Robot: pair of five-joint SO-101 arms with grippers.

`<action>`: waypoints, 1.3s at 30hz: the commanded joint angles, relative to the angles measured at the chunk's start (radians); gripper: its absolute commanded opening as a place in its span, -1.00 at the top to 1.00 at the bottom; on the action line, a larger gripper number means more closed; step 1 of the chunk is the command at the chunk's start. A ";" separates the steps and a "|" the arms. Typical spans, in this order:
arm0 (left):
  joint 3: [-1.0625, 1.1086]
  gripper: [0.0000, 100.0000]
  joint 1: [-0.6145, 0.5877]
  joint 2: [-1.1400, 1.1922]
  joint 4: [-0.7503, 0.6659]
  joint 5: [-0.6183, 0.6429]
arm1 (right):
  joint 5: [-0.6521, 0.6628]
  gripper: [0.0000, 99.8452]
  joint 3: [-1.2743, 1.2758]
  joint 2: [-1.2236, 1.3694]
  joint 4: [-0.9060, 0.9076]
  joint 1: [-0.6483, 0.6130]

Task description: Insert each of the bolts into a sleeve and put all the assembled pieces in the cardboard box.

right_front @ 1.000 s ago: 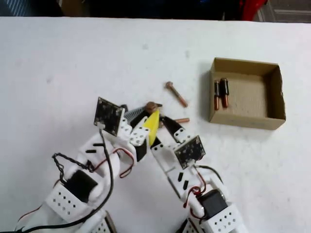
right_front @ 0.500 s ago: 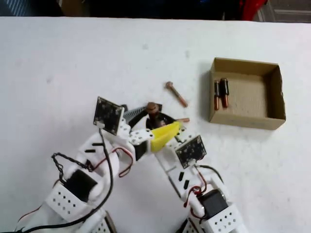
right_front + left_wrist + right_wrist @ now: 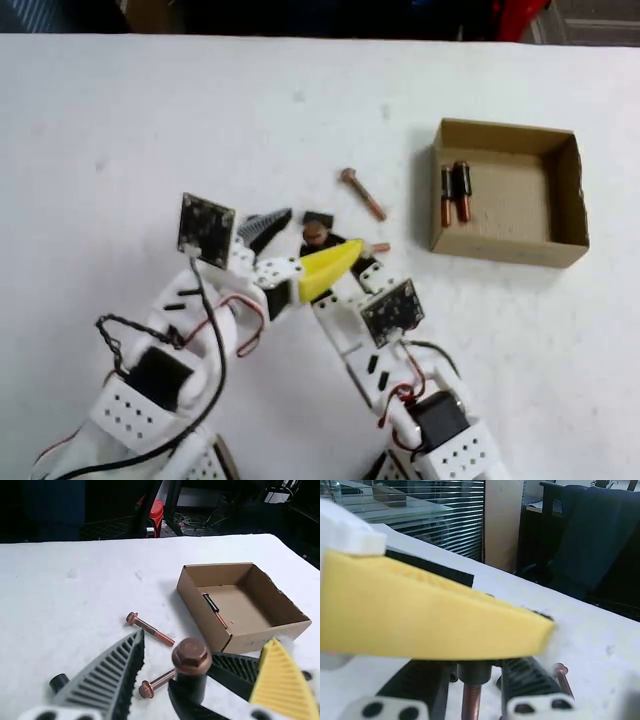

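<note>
So the left end effector (image 3: 324, 228) is wide open, grey and yellow fingers either side of a copper hex-head bolt (image 3: 191, 656) sitting in a black cylindrical sleeve (image 3: 193, 689). The right end effector (image 3: 473, 670) is clamped on that sleeve. Two loose copper bolts (image 3: 362, 194) lie on the white bench (image 3: 150, 120) nearby. The brown cardboard box (image 3: 505, 250) has two assembled pieces (image 3: 453, 193) inside.
</note>
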 commanded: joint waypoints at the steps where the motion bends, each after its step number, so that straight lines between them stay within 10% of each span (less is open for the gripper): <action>1: -0.086 0.27 -0.050 -0.015 0.000 0.011 | 0.012 0.97 0.006 -0.012 -0.002 0.022; 18: -0.222 0.27 -0.196 -0.375 0.434 0.003 | 0.011 0.97 0.006 -0.012 0.053 0.062; 28: -0.222 0.97 -0.288 -0.440 0.646 -0.126 | 0.012 0.97 0.006 -0.012 0.054 0.157; 39: -0.026 0.96 -0.317 -0.443 0.770 -0.163 | 0.014 0.97 -0.210 -0.012 0.418 0.318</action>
